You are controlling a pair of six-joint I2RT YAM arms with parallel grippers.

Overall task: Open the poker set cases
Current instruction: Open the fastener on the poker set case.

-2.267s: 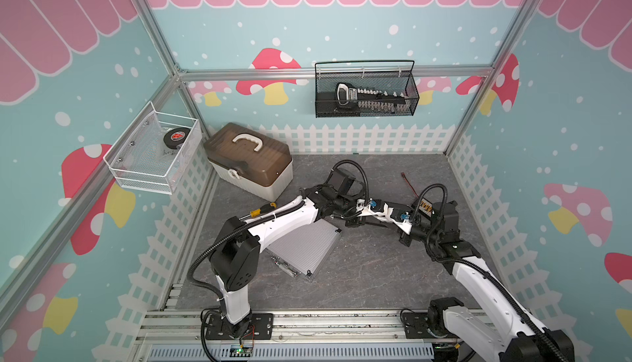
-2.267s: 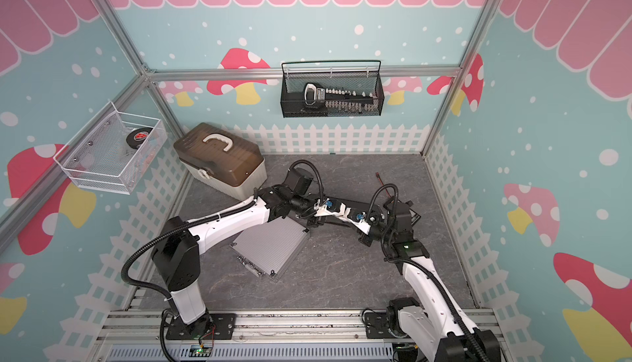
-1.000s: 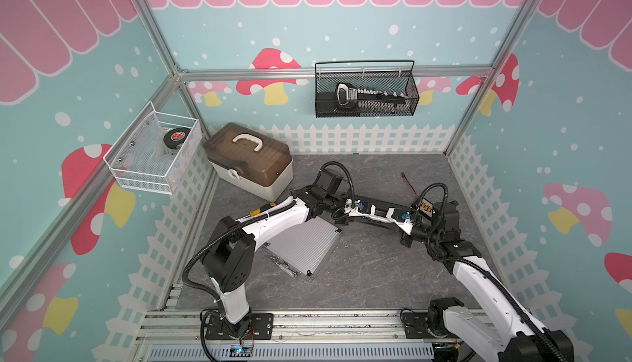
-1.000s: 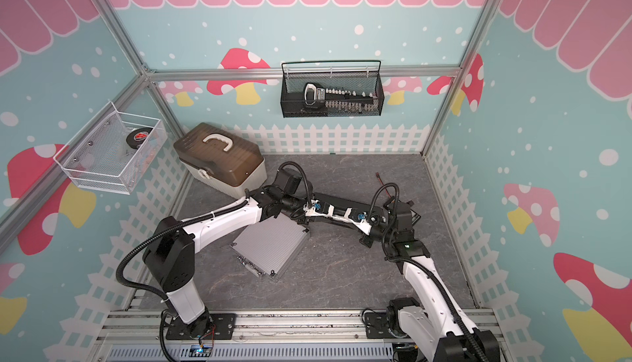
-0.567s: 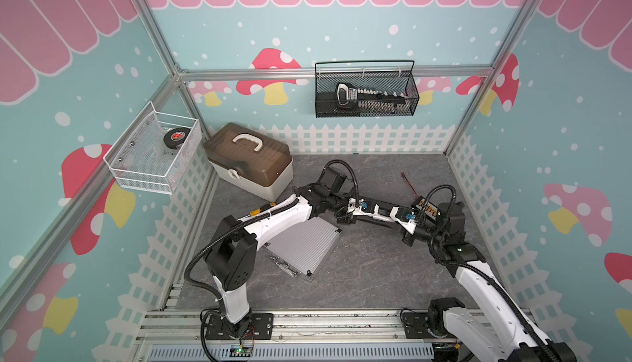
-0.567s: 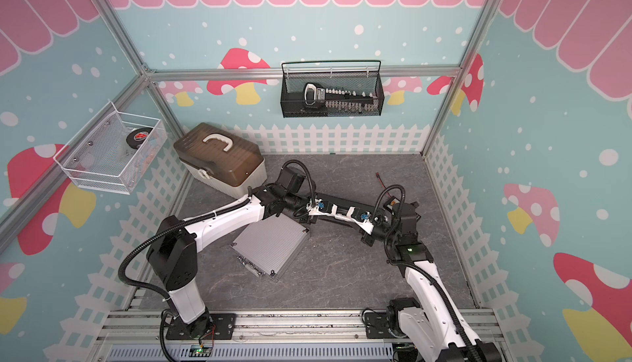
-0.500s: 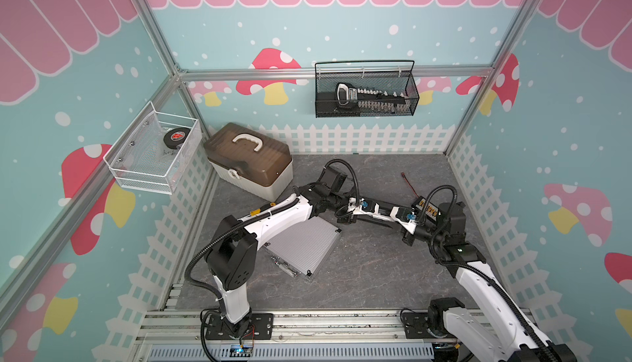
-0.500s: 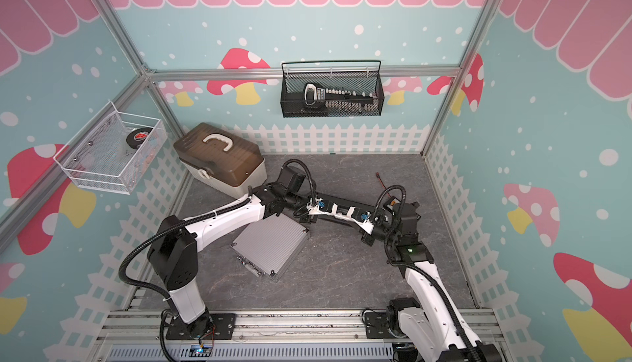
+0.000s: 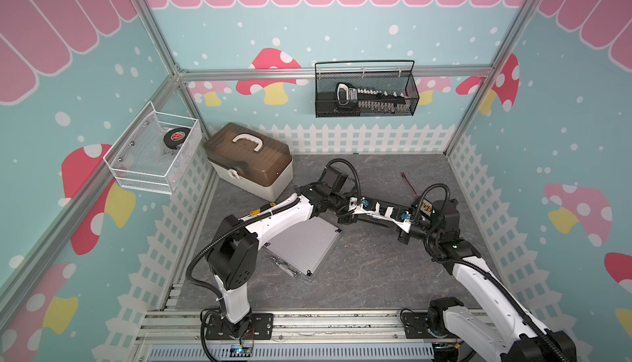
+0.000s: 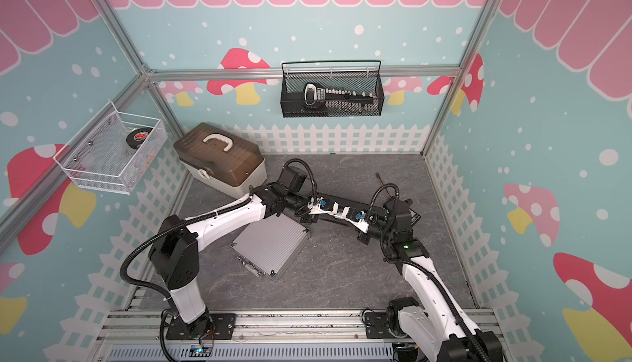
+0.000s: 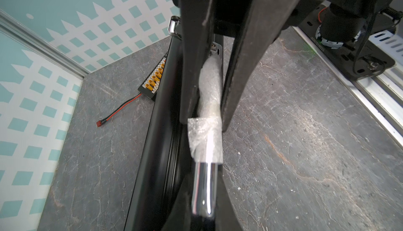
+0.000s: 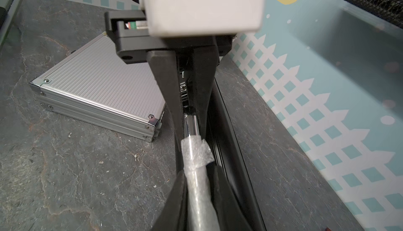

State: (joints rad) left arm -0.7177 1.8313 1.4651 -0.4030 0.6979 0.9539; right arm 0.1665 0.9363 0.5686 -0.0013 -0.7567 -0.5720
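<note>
Left pincer (image 11: 205, 123), right pincer (image 12: 190, 129) clamped on handle (image 11: 202, 192)

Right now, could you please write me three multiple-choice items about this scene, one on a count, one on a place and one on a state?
1. How many grippers close on the handle of the black case?
A. none
B. one
C. two

2. Where is the silver case?
A. on top of the black case
B. flat on the table
C. lifted off the table

3. The silver case's lid is:
A. shut
B. half raised
C. fully open

Answers:
1 C: the left gripper clamps the bare chrome end and the right gripper the wrapped part.
2 B: both top views show it lying on the table.
3 A: the right wrist view shows its two halves together.
</note>
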